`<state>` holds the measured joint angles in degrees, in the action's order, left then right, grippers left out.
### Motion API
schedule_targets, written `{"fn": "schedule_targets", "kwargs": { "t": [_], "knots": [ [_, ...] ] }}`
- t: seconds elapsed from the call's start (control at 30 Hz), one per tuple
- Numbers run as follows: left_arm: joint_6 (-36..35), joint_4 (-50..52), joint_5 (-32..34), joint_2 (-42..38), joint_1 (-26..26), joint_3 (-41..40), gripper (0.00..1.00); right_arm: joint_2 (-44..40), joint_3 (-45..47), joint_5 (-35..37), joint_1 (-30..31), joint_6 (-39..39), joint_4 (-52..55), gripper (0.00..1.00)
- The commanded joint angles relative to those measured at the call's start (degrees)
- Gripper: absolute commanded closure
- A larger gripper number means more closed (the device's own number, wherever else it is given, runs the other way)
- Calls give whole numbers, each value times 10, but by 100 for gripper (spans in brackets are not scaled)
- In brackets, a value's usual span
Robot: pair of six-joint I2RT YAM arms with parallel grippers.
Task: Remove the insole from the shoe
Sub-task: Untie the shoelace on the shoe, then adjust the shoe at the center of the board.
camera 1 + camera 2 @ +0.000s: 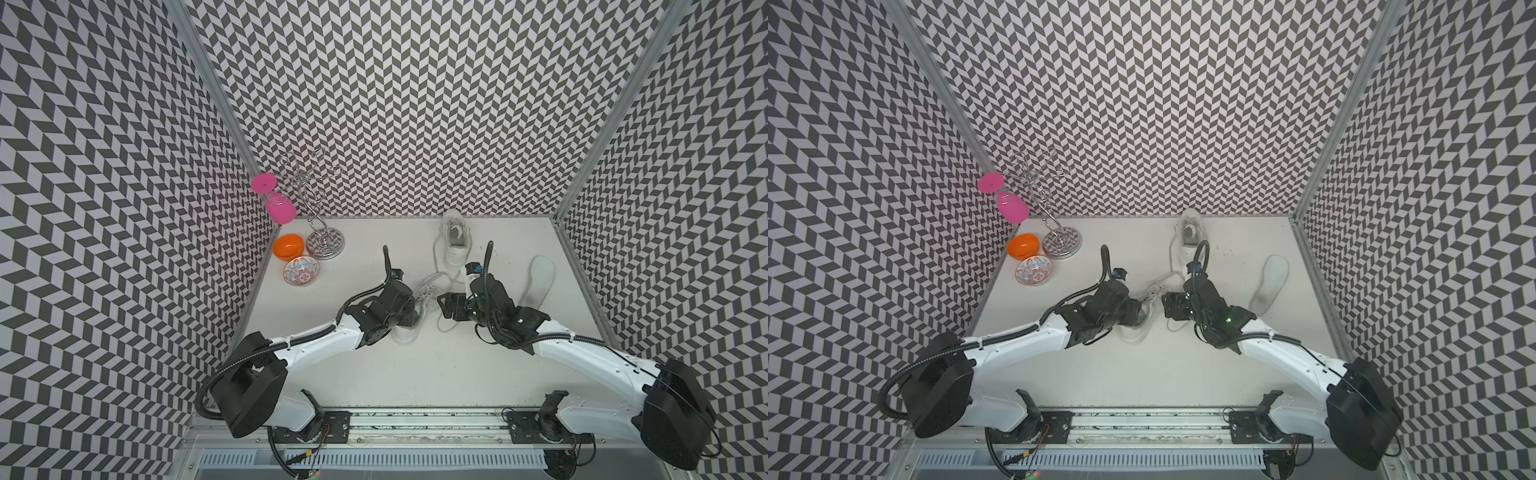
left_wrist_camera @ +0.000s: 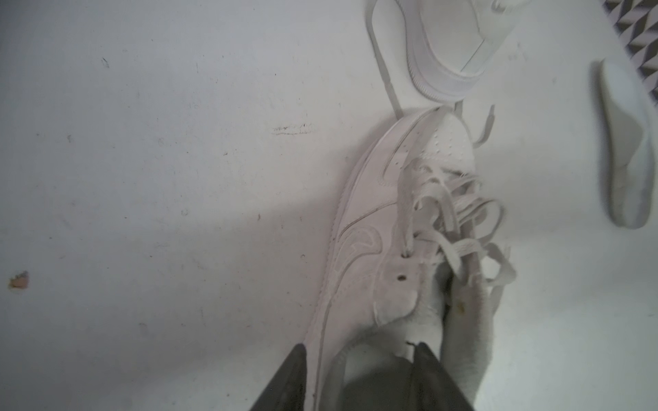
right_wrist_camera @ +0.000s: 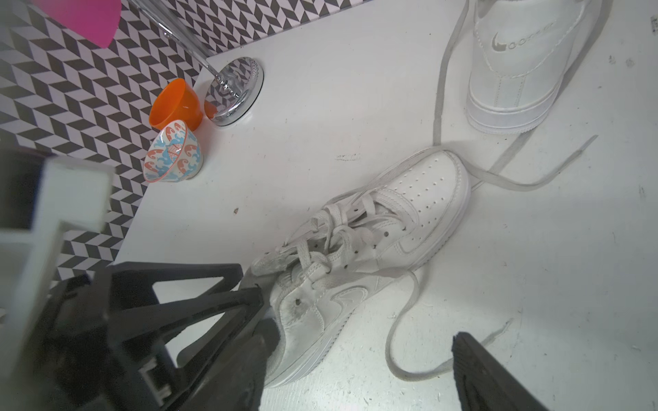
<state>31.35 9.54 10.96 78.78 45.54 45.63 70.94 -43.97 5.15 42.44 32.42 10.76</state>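
1. In both top views, the shoe [image 1: 405,334] [image 1: 1133,332] is seen on the table [image 1: 436,374] between the two pincers, largely covered by the left arm. An insole [image 1: 540,278] [image 1: 1271,282] lies flat on the table to the right, well apart from the shoe and from the far shoe [image 1: 455,241] by the back wall. The right pincer [image 1: 1168,305] is held beside the laces, jaws spread, nothing gripped. A rack [image 1: 326,243], glass [image 1: 280,210], cup [image 1: 287,246] and bowl [image 1: 301,271] are grouped at the back left.
2. In the left wrist view, the left pincer [image 2: 359,359] is spread across the heel collar: one finger is set outside the side wall, the other inside the opening. Whether an insole remains inside cannot be told. The loose insole [image 2: 626,142] is seen apart from the shoe.
3. In the right wrist view, the shoe [image 3: 374,249] is shown upright, toe towards the far shoe [image 3: 516,71], with the left pincer's black frame at its heel. One right-pincer finger [image 3: 491,377] is seen near a loose lace [image 3: 402,320], clear of the shoe.
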Motion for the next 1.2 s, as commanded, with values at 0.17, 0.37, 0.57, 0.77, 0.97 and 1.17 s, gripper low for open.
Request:
{"fn": "schedule_targets", "kwargs": {
  "t": [0.17,0.37,0.57,0.77,0.97,1.17],
  "knots": [
    [-76,-122,-84,-46,-61,-40,47,43,-32,30,43,25,-19,20],
    [-85,-157,-108,-66,-60,-83,49,72,-52,36,58,40,-18,22],
    [-102,-162,-106,-46,-53,-98,49,111,-72,35,69,43,-16,27],
    [-111,-163,-93,-9,-53,-83,53,141,-86,38,76,39,-14,34],
    [-112,-159,-90,14,-49,-67,70,176,-105,62,78,36,5,46],
    [-103,-146,-66,28,-35,-54,84,178,-109,98,78,32,21,66]
  ]
}}
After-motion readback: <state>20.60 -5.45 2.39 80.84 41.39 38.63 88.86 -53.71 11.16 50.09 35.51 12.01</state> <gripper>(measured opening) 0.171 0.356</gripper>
